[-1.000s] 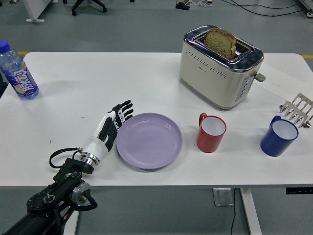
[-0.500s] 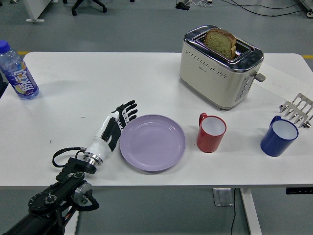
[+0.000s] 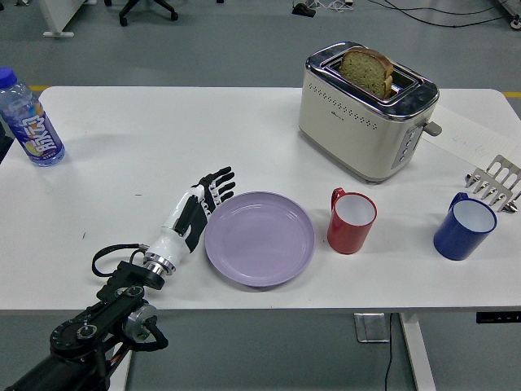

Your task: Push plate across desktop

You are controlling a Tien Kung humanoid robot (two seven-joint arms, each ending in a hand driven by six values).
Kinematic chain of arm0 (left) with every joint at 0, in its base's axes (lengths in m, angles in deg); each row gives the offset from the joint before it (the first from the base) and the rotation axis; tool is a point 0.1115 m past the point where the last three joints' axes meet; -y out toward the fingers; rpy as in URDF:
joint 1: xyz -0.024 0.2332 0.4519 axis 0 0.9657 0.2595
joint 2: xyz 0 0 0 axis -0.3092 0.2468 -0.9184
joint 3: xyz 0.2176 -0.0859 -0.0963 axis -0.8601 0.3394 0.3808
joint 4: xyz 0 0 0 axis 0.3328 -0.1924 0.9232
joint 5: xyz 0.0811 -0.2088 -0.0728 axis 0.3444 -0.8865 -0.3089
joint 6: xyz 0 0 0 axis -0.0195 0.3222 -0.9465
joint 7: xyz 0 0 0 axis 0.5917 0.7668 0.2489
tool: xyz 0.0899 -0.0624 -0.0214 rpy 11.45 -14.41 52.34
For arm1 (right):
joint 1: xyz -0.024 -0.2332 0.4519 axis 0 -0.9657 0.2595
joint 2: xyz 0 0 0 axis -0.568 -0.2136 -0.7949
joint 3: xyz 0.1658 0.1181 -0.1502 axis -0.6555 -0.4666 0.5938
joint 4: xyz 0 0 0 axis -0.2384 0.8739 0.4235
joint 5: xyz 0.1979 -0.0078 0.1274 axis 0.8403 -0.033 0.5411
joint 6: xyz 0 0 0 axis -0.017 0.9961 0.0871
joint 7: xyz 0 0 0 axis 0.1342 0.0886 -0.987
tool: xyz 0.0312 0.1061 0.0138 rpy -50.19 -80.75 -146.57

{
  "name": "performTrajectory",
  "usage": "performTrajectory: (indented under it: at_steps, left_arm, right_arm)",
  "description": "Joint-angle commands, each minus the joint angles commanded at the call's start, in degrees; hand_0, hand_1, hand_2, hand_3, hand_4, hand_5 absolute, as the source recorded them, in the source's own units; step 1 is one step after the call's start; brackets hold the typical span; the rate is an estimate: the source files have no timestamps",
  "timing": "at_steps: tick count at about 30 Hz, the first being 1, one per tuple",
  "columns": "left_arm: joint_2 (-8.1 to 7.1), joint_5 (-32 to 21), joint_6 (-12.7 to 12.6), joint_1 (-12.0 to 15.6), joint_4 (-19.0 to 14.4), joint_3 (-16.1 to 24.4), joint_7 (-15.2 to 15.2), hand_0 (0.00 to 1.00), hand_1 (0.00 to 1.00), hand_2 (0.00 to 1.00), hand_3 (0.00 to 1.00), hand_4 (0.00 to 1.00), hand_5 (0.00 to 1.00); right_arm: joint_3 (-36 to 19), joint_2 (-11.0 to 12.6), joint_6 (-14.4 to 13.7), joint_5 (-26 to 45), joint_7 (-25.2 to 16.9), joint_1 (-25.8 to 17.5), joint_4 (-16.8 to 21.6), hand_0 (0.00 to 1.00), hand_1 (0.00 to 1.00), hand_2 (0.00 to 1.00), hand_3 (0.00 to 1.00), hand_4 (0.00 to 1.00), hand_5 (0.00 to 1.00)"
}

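One plate [image 3: 259,239], two mugs [image 3: 351,221], one toaster [image 3: 366,111].

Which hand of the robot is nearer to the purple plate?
The left. The left hand is just above the table against the left rim of the purple plate, fingers extended. The right hand does not show in the picture.

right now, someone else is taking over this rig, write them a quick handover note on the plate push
Left hand: open, against the left rim of the purple plate, holding nothing.
Right hand: not in view.
The plate sits near the table's front edge, with a small gap left to the red mug; blue mug farther right.
Done: the plate has slid a little to the right over the last second.
Left: keep pushing; probably stop or steer before it touches the red mug.
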Motion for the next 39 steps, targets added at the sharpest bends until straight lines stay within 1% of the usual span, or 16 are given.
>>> performTrajectory:
  at_steps: [11, 19, 24, 28, 33, 34, 37, 38, 39]
  left_arm:
    - [0.0, -0.2, 0.3, -0.1, -0.5, -0.5, 0.1, 0.866, 0.894, 0.912, 0.857, 0.488, 0.998]
    - [0.0, 0.3, -0.1, -0.2, -0.4, 0.5, 0.0, 0.865, 0.894, 0.912, 0.857, 0.489, 0.998]
    - [0.0, 1.6, -1.2, -0.2, -0.5, 4.0, 0.2, 0.864, 0.894, 0.911, 0.857, 0.488, 0.998]
    - [0.0, 3.2, -1.6, -0.2, -1.1, 9.1, 1.3, 0.864, 0.892, 0.912, 0.856, 0.489, 0.998]
    - [0.0, 4.9, -1.2, 0.2, -2.3, 14.6, 3.0, 0.853, 0.877, 0.901, 0.849, 0.481, 0.998]
    - [0.0, 5.1, -1.2, 0.3, -2.4, 15.1, 3.3, 0.853, 0.877, 0.901, 0.849, 0.481, 0.998]
    - [0.0, 6.1, -0.4, 1.0, -3.0, 18.8, 4.7, 0.853, 0.877, 0.901, 0.849, 0.481, 0.998]
    - [0.0, 6.8, 0.1, 1.3, -3.1, 20.8, 5.7, 0.823, 0.839, 0.85, 0.799, 0.48, 0.998]
    - [0.0, 6.9, 0.2, 1.3, -3.1, 21.5, 5.9, 0.823, 0.839, 0.85, 0.799, 0.48, 0.998]
  right_arm:
    - [0.0, 0.0, 0.0, 0.0, 0.0, 0.1, 0.0, 0.608, 0.546, 0.642, 0.634, 0.135, 0.364]
    - [-0.1, 0.0, 0.0, 0.0, 0.0, 0.1, 0.0, 0.608, 0.547, 0.642, 0.634, 0.135, 0.365]
    - [-0.2, 0.0, 0.0, 0.0, 0.0, 0.3, 0.0, 0.608, 0.547, 0.641, 0.634, 0.135, 0.365]
    - [-0.3, 0.2, -0.1, 0.3, -0.2, 0.4, 0.0, 0.608, 0.547, 0.641, 0.634, 0.135, 0.367]
    - [-0.3, 0.4, 0.0, 0.4, -0.4, 0.4, 0.0, 0.607, 0.546, 0.64, 0.634, 0.135, 0.365]
    - [-0.3, 0.4, 0.0, 0.4, -0.4, 0.4, 0.0, 0.607, 0.546, 0.64, 0.634, 0.135, 0.365]
    - [-0.4, 0.5, -0.1, 0.5, -0.5, 0.3, 0.0, 0.607, 0.546, 0.64, 0.634, 0.135, 0.365]
    - [-0.5, 0.6, -0.1, 0.5, -0.5, 0.2, 0.0, 0.608, 0.547, 0.639, 0.634, 0.136, 0.366]
    - [-0.5, 0.6, -0.1, 0.5, -0.5, 0.2, 0.0, 0.608, 0.547, 0.639, 0.634, 0.136, 0.366]
